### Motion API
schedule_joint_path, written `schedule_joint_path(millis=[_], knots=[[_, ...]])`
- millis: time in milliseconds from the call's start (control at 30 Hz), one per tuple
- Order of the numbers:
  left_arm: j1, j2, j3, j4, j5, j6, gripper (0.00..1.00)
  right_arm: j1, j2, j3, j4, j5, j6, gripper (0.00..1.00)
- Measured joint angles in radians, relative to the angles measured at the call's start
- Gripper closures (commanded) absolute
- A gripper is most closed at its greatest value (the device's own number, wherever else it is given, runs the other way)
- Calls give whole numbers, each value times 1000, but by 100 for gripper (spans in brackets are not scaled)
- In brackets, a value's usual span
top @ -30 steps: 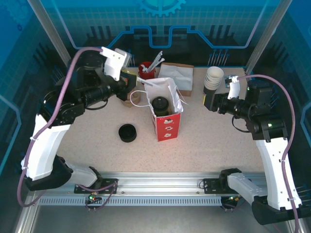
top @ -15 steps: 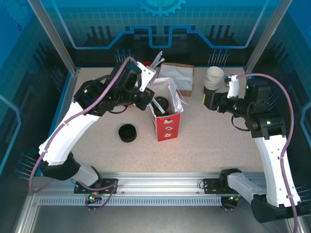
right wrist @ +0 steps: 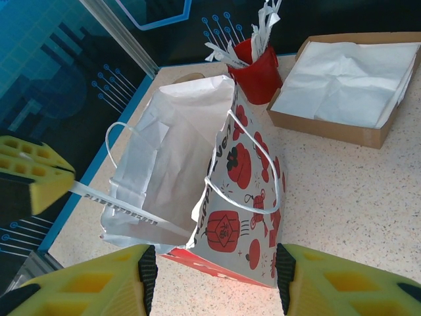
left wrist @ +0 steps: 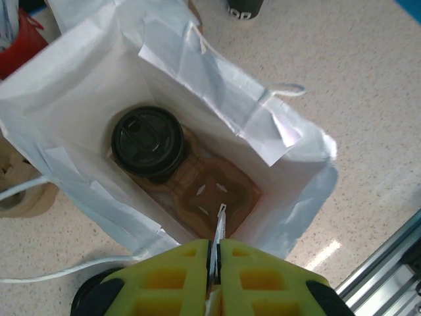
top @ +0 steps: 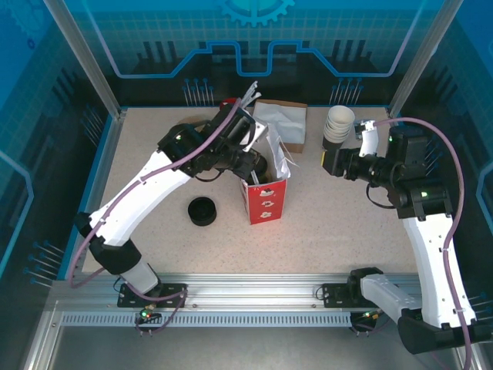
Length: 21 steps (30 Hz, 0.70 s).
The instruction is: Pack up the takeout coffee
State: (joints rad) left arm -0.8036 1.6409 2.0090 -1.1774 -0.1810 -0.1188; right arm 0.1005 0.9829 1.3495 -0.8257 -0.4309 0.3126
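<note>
The takeout coffee (left wrist: 147,141), a cup with a black lid, stands in a brown cardboard carrier (left wrist: 214,187) at the bottom of the red-and-white paper bag (top: 266,199) (left wrist: 217,92) (right wrist: 245,197). My left gripper (top: 258,165) (left wrist: 216,247) hovers over the bag's open mouth, shut on a thin white paper-wrapped straw (left wrist: 219,227) (right wrist: 125,209) whose tip points down into the bag. Off to the bag's right, my right gripper (top: 330,160) (right wrist: 214,271) faces the printed side, open, with nothing between its fingers.
A low black round piece (top: 202,210) lies left of the bag. Behind the bag are a red cup of straws (right wrist: 258,71) and a cardboard box of white napkins (top: 282,122) (right wrist: 348,82). A stack of white-lined cups (top: 337,123) stands by the right gripper.
My left arm has swung from the back left to over the bag, carrying the straw; its gripper now sits above the bag's mouth. The right arm has not moved.
</note>
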Motion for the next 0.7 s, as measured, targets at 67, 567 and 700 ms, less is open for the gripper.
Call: schedule_joint_path(millis=[67, 567, 700], knots=[[0, 7, -27, 6, -5, -13, 89, -2, 0, -5, 0, -2, 0, 46], [0, 11, -259, 161, -11, -121, 74, -3, 1, -66, 28, -19, 10, 46], [0, -11, -266, 177, -18, -135, 64, -3, 9, -86, 53, -24, 35, 46]])
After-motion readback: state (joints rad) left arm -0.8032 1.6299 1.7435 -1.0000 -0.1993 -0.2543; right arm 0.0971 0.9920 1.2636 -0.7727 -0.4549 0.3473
